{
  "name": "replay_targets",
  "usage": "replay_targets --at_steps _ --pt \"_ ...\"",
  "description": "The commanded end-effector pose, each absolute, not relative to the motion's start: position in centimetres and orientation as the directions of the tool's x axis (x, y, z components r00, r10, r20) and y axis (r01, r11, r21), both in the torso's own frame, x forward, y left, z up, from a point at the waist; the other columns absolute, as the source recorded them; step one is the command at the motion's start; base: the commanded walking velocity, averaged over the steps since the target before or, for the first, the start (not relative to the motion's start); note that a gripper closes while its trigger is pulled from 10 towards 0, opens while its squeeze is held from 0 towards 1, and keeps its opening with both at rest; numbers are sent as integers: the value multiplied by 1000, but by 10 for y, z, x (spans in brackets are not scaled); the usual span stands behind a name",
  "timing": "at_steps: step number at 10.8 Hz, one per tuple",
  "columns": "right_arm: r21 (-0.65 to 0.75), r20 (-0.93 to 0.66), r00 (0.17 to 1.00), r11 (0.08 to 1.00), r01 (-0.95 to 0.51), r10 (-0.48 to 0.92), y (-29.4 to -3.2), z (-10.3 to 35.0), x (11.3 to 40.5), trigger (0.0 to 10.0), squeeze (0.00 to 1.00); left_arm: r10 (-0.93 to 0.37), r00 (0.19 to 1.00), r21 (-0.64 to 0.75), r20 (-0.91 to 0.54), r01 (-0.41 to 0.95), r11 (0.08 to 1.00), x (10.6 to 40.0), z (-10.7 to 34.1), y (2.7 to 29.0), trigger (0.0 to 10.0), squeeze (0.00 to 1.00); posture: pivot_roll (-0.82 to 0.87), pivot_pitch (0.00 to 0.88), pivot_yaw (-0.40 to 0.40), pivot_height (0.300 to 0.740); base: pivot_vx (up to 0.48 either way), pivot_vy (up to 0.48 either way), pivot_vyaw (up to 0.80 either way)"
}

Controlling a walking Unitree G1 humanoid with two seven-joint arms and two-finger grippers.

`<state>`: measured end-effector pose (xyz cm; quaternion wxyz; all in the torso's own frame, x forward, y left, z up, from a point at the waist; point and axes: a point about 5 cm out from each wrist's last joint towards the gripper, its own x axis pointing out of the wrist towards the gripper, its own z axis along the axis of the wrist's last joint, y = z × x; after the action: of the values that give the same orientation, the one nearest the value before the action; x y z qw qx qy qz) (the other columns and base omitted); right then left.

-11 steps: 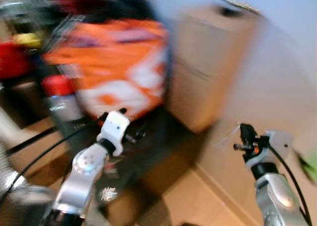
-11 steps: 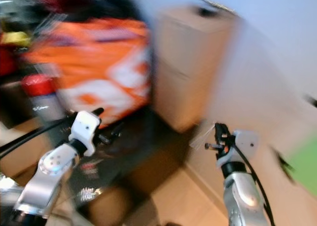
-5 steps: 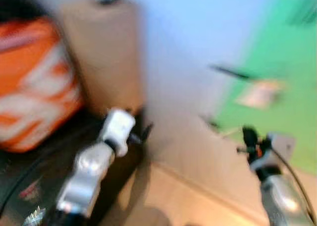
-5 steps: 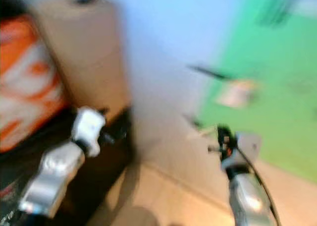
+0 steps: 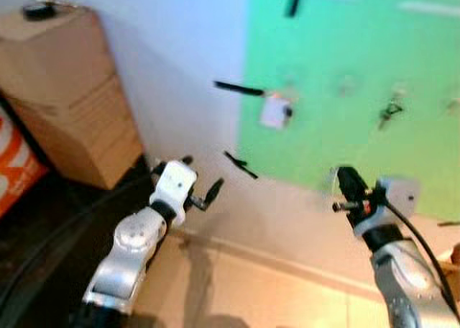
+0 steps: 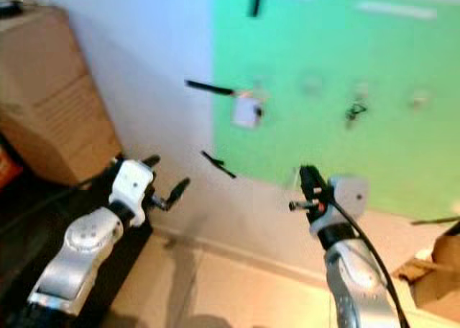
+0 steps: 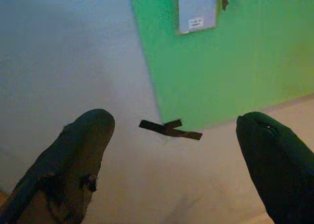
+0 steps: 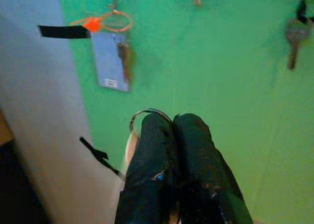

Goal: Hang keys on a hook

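Two silver, rounded metal arms with small screws, white blocky wrist housings and thin black cables. Left gripper point(image 5: 188, 178): two long black fingers point(image 7: 81, 150), tapered and scuffed. Right gripper point(image 8: 171, 135): matching black fingers, small orange-red mark at wrist.

A green wall panel point(image 5: 345, 90) is seen across the upper right of the frame; a white tag with a key point(image 5: 275, 112) is hung at its left edge, and a dark key bunch point(image 5: 390, 112) further right
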<state>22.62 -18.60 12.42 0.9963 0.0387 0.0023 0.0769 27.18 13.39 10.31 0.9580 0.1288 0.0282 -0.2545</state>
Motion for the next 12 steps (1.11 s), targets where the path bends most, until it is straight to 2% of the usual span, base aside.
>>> replay_targets --at_steps 1,2,4,6,10,12 --pt "84 55 976 974 -212 208 -177 138 231 10000 0 -460 880 246 -119 475 845 273 104 138 10000 0 -125 0 2 740 0 0 0" --pt "76 71 974 973 -218 213 -175 144 235 10000 0 -457 883 244 -112 470 848 273 105 137 10000 0 -123 0 -5 740 0 0 0" --pt "92 87 984 982 -166 158 -177 149 242 10000 0 -453 886 244 -99 463 852 274 108 135 10000 0 -119 0 -12 740 0 0 800" --pt "125 84 990 984 -124 114 -179 151 246 10000 0 -455 885 246 -93 464 851 275 110 134 10000 0 -121 0 -9 740 0 0 0" --pt "132 104 984 979 -158 145 -174 159 246 10000 0 -458 884 255 -93 465 847 276 111 135 10000 0 -121 0 -4 740 0 0 0" --pt "86 90 985 984 -158 150 -174 158 247 10000 0 -458 884 254 -91 465 848 276 111 135 10000 0 -122 0 -4 740 0 0 0"
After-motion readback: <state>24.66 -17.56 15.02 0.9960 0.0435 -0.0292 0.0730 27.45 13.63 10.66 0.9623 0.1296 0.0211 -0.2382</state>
